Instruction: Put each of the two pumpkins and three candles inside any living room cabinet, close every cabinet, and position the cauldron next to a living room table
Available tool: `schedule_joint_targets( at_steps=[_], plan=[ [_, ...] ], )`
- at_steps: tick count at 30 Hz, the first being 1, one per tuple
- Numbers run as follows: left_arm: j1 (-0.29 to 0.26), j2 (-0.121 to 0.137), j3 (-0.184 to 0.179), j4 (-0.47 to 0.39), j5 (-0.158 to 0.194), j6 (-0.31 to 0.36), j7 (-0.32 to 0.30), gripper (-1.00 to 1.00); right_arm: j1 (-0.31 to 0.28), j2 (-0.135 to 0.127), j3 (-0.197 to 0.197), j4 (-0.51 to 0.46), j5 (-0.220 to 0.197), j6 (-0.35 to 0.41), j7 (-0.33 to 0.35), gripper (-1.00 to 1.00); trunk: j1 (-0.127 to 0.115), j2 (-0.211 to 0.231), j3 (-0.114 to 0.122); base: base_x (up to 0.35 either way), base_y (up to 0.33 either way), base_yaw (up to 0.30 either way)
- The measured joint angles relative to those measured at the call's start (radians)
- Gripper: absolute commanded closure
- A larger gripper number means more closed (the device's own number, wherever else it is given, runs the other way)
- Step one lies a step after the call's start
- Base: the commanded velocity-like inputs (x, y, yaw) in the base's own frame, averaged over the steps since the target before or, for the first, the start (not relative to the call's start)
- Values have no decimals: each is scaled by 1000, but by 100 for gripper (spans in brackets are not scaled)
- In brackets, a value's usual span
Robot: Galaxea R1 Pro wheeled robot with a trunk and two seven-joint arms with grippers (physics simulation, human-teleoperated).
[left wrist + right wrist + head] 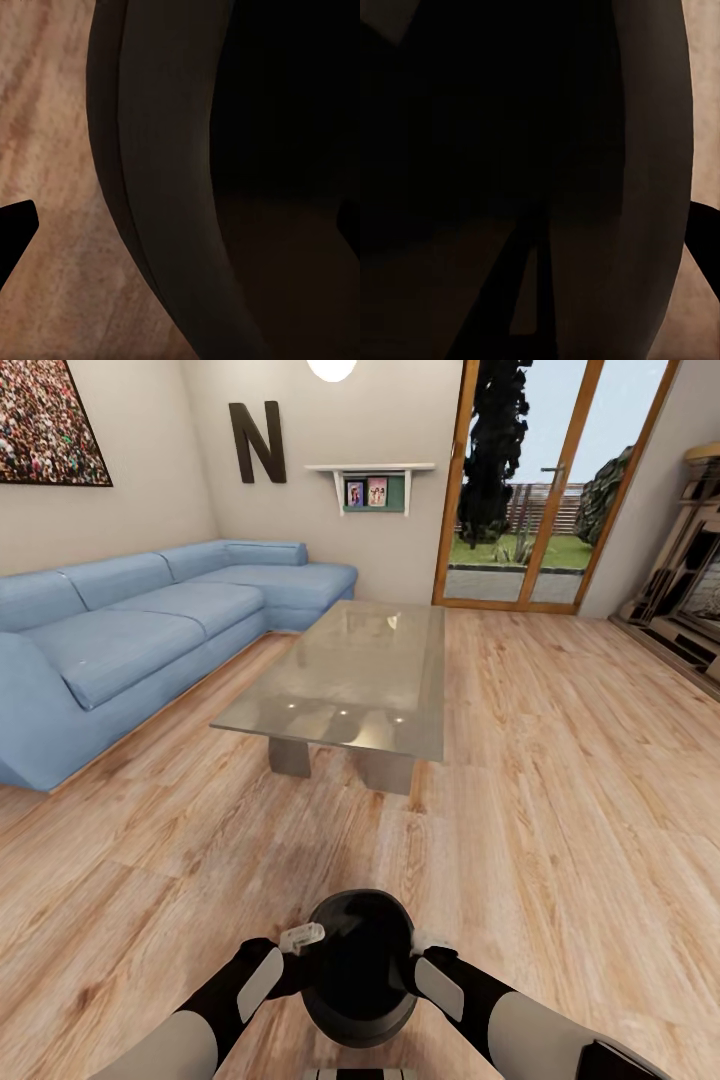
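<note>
- Head view: cauldron (360, 970) sits low and central, just in front of the trunk, held between both arms; mouth faces up toward the camera, interior dark; whether its feet touch the floor (560, 780) cannot be told.
- Left tool (300, 940): at the cauldron's left rim; pale fingertip lies against the rim edge; left wrist view shows the rim (150, 187) running between the two dark fingers (15, 225), one outside over the floor, one inside the pot; pinching the cauldron rim.
- Right tool (428, 950): at the cauldron's right rim, opposite the left one; right wrist view shows the dark wall (652, 187) close up, one finger (705, 225) outside it; the inner finger is lost in the dark interior; looks clamped on the wall, contact itself not visible.
- Bench (350, 680): glass top, grey base; stands ahead of the cauldron, well apart from it, bare wood floor between; top reflects ceiling lights.
- Blue sofa (140, 630): L-shaped, left of the bench, along the wall.
- Wall behind: letter N (257, 443); small shelf (372, 485) with pictures; framed crowd picture (45, 420) at upper left.
- Glass door (540, 480) with wooden frame beyond the bench; garden outside.
- Wooden unit (690, 600) at far right edge; detail unclear.
</note>
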State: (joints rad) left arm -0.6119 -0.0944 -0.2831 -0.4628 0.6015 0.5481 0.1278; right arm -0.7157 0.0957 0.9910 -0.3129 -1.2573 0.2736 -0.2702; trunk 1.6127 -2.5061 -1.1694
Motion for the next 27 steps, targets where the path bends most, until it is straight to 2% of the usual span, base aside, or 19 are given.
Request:
schedule_joint_targets(
  at_steps=[13, 14, 27],
  plan=[
    [0, 1, 2, 1, 1, 0, 0, -100, 0, 0, 0, 0, -1, 0, -1, 100, 0, 0, 0, 0, 0, 0],
    [0, 1, 2, 1, 1, 0, 0, 100, 0, 0, 0, 0, -1, 0, -1, 100, 0, 0, 0, 0, 0, 0],
    [0, 0, 5, 1, 10, 0, 0, 100, 0, 0, 1, 0, -1, 0, -1, 100, 0, 0, 0, 0, 0, 0]
  ],
)
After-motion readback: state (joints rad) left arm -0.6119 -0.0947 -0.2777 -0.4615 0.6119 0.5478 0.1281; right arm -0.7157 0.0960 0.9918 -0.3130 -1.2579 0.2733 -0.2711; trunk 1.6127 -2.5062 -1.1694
